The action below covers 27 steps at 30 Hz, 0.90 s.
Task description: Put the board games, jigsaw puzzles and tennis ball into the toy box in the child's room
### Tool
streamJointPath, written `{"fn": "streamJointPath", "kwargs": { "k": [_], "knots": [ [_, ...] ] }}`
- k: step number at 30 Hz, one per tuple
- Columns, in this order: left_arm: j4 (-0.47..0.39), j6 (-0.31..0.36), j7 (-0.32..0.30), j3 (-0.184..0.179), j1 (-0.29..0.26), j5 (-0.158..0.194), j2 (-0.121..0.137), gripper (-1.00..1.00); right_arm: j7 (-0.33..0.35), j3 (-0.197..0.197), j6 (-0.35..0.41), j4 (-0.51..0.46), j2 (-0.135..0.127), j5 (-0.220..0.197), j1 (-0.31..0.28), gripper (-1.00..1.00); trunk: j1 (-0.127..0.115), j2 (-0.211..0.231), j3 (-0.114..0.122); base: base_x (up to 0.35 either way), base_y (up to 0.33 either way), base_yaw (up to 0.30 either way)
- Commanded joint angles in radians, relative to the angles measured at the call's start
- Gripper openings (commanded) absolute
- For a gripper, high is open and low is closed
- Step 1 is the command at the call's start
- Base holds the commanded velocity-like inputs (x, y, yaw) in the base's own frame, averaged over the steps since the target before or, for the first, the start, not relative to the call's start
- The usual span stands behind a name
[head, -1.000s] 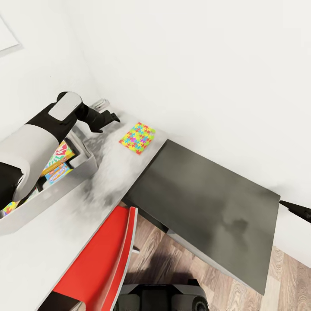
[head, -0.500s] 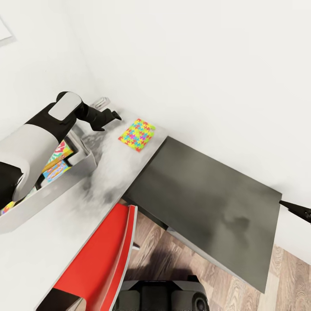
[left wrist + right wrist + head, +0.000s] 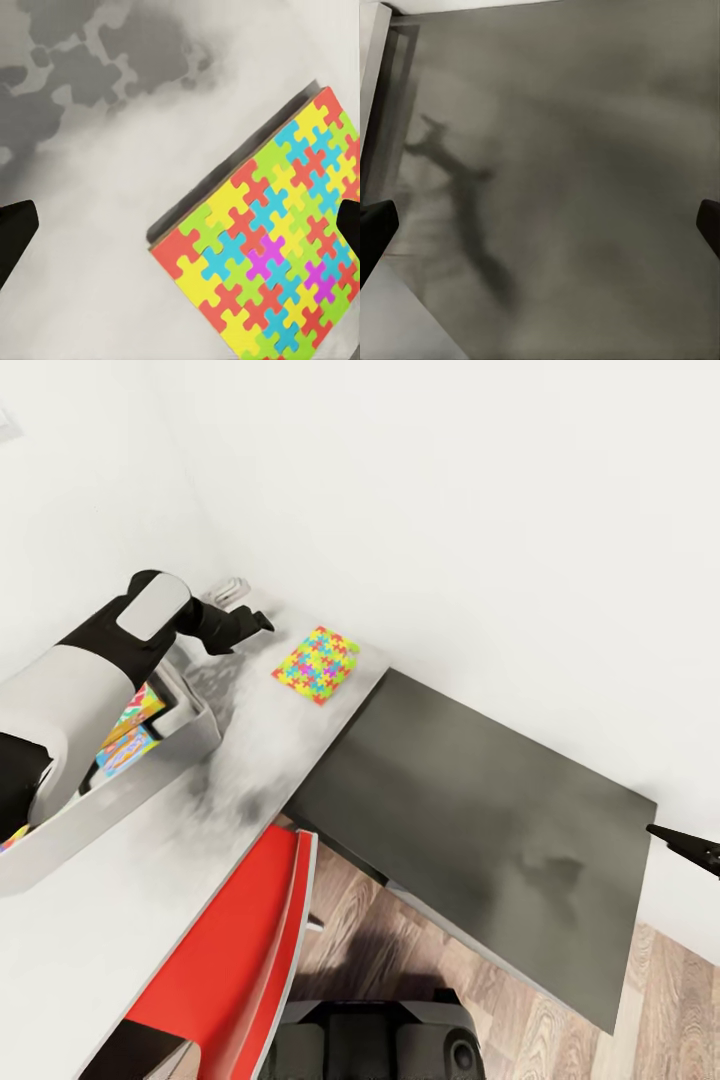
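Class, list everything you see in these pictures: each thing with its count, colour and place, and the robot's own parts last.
Jigsaw puzzle: one, many-coloured, flat on the table's light top near the wall.
Toy box: one, pale grey, on the table at left, colourful game boxes inside.
Table: one, light grey top with a dark grey wing.
Chair: one, red, at the table's edge.
Floor: wood.
Left pincer: black, open, beside the puzzle.
Right pincer: black, open, over the wing.

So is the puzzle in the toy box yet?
No, out. The jigsaw puzzle lies flat on the table, apart from the toy box.
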Motion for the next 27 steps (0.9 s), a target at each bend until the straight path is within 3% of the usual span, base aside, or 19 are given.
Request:
{"fn": "streamJointPath", "kwargs": {
  "k": [1,18,27],
  "knots": [
    [0.004,-0.003,-0.003,-0.006,-0.006,0.002,0.000,1.00,0.007,-0.001,0.005,0.000,0.000,0.005,-0.001,1.00,0.001,-0.002,-0.003,0.000,0.000,0.000],
    [0.081,-0.013,-0.059,-0.009,-0.104,-0.031,-0.011,1.00,0.009,0.004,0.005,0.000,0.000,0.005,-0.001,1.00,0.001,-0.002,-0.031,0.000,0.000,0.000],
    [0.086,-0.014,-0.063,-0.011,-0.118,-0.033,-0.022,1.00,0.010,0.001,0.005,0.000,0.000,0.005,-0.001,1.00,0.001,-0.002,-0.045,0.000,0.000,0.000]
  ]
}}
